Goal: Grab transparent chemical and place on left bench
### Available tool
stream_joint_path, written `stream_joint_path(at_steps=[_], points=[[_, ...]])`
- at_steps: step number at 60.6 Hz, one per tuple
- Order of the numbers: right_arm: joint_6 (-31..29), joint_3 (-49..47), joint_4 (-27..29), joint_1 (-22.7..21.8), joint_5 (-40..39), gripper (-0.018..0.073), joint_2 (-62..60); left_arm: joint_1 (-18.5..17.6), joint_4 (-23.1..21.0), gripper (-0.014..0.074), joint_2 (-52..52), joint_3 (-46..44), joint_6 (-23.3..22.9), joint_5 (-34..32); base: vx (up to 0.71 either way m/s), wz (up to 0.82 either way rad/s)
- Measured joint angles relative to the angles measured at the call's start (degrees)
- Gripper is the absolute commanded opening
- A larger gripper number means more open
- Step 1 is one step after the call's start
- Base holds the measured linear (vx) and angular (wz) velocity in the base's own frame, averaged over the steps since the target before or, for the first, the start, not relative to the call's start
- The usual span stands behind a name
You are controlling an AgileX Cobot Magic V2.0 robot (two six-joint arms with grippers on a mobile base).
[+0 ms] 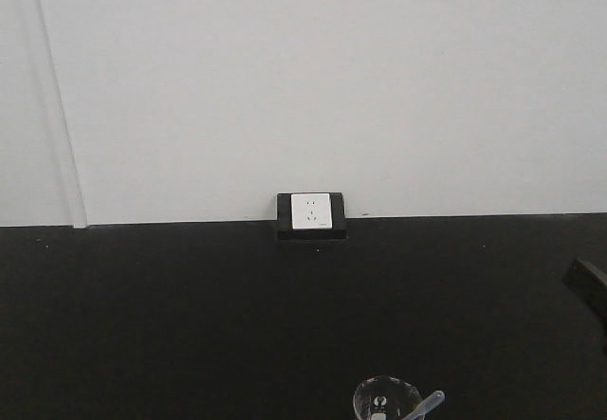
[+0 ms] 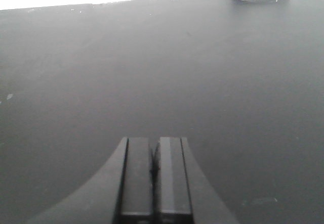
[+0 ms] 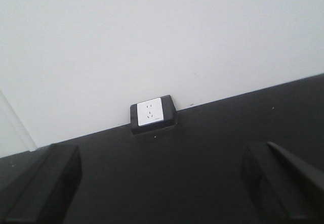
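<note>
Leaning rightward from the beaker (image 1: 384, 398), the clear pipette (image 1: 426, 406) seems nearer the wide-open right claw (image 3: 161, 167) than the closed left claw (image 2: 153, 147).

The pipette (image 1: 427, 405) is slim, whitish and see-through, tilted with its rounded end up to the right. It lies at the front view's bottom edge, against the right side of a small glass beaker (image 1: 384, 396), with its lower part cut off.

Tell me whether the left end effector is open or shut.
Shut. In the left wrist view the left end effector has its two fingers pressed together, with nothing between them.
</note>
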Motion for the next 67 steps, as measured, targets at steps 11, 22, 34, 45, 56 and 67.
stream_joint_path(at_steps=[11, 22, 34, 45, 56, 67], points=[[0.6, 0.0, 0.83, 0.0, -0.99, 0.0582, 8.58, 0.0, 0.0, -0.0003, 0.0, 0.0, 0.0, 0.0, 0.0, 0.0], [1.69, 0.0, 1.02, 3.49, -1.52, 0.0505, 16.86, 0.0, 0.0, -0.0003, 0.0, 0.0, 0.0, 0.0, 0.0, 0.0], [1.69, 1.94, -1.92, 12.09, -8.52, 0.0431, 20.25, 0.0, 0.0, -0.0003, 0.0, 0.0, 0.0, 0.0, 0.0, 0.0], [1.69, 10.65, -2.1, 16.54, -19.88, 0.0404, 20.25, 0.0, 0.0, -0.0003, 0.0, 0.0, 0.0, 0.0, 0.0, 0.0], [0.65, 17.91, -1.87, 17.3, -36.76, 0.0404, 21.88, 0.0, 0.0, -0.0003, 0.0, 0.0, 0.0, 0.0, 0.0, 0.0], [-5.78, 18.38, -4.09, 17.3, -54.62, 0.0405, 28.81, 0.0, 0.0, -0.0003, 0.0, 0.0, 0.0, 0.0, 0.0, 0.0]])
